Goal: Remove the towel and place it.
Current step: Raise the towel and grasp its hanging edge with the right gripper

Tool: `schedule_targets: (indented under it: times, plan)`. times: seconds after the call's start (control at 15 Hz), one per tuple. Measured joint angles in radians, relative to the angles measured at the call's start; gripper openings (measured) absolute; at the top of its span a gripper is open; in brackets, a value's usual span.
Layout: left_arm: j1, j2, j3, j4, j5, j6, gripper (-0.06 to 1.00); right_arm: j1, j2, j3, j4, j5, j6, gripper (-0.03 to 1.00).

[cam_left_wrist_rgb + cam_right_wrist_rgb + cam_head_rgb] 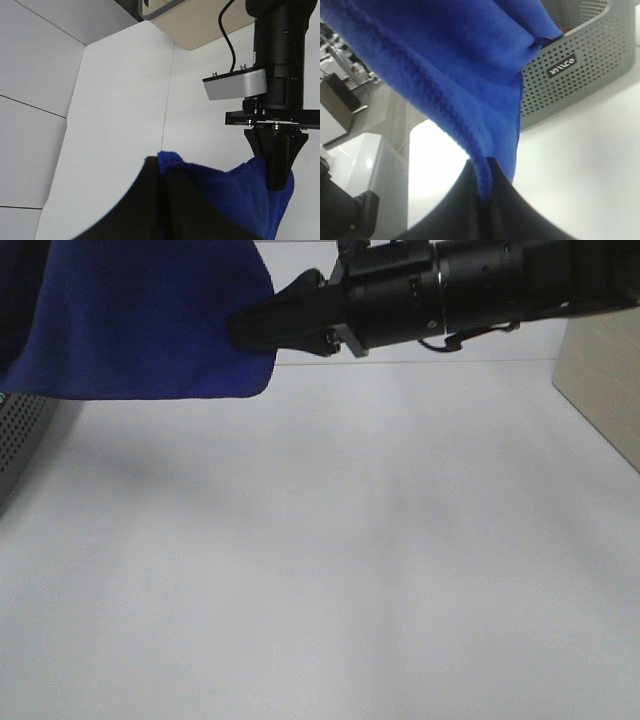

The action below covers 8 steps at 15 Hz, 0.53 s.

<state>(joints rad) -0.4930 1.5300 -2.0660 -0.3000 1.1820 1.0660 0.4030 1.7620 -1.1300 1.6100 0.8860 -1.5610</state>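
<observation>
The towel [140, 320] is a deep blue plush cloth hanging above the white table [350, 570] at the upper left of the exterior view. My right gripper [240, 332] reaches in from the right and is shut on the towel's right edge. In the right wrist view the towel's stitched hem [445, 50] runs down between the closed fingers of that gripper [482, 192]. In the left wrist view my left gripper [161, 172] is shut on a corner of the towel [225, 195], with the right gripper [277, 182] pinching the cloth opposite. The exterior view does not show the left gripper.
A grey perforated basket [15, 430] stands at the left edge, below the towel, and shows behind it in the right wrist view [570, 65]. A light wooden box [605, 390] stands at the right edge of the table.
</observation>
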Motion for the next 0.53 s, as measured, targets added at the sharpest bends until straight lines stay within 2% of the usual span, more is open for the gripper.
schedule_targets:
  times: [0.13,0.2,0.33,0.53]
  plan:
    - [0.0,0.0,0.0,0.0,-0.052,0.0,0.0,0.0,-0.083,-0.062,-0.191,-0.101,0.193,0.02]
    - [0.0,0.0,0.0,0.0,-0.095,0.0,0.0,0.0,-0.123,-0.105,-0.323,-0.14,0.313,0.02]
    - [0.0,0.013,0.0,-0.002,-0.184,0.0,0.0,0.0,-0.182,-0.198,-0.615,-0.215,0.551,0.02]
    - [0.0,0.058,0.0,-0.007,-0.329,-0.003,0.0,0.0,-0.217,-0.358,-1.064,-0.24,0.865,0.02]
